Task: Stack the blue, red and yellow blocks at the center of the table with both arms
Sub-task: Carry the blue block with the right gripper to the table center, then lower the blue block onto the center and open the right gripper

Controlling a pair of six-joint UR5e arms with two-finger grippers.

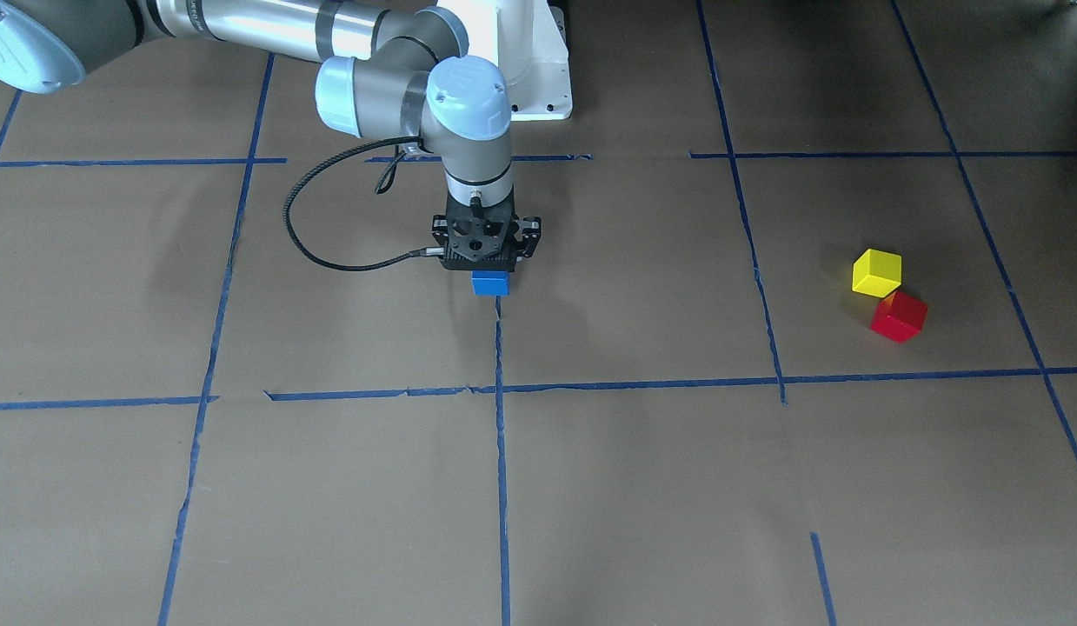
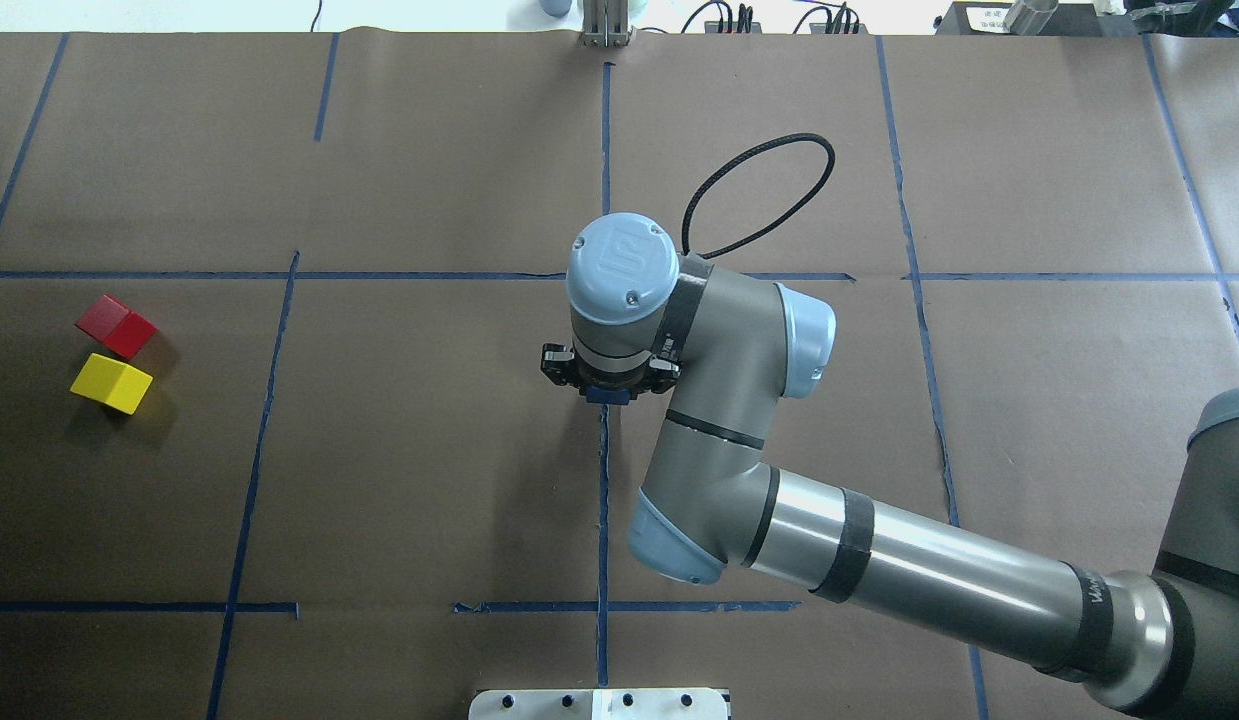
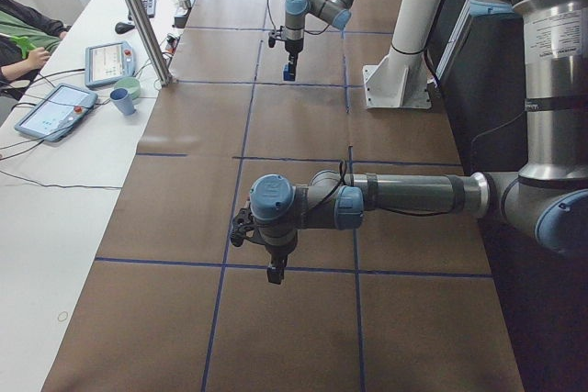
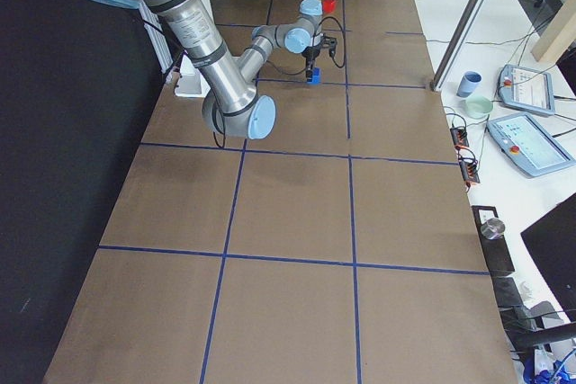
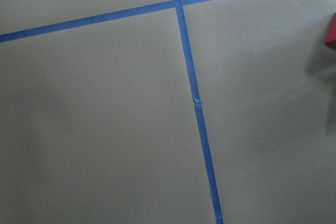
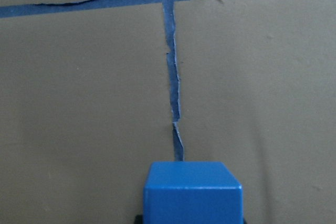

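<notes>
My right gripper is shut on the blue block and holds it low at the table's centre, on the blue tape line; I cannot tell whether the block touches the paper. The blue block also fills the bottom of the right wrist view. The yellow block and red block sit corner to corner on the table far out on my left side. My left gripper hangs over the table's left end; I cannot tell if it is open or shut. The left wrist view shows only the red block's edge.
Brown paper with a blue tape grid covers the table. The white robot base stands at my edge. A metal post, tablets and a cup stand on the operators' side table.
</notes>
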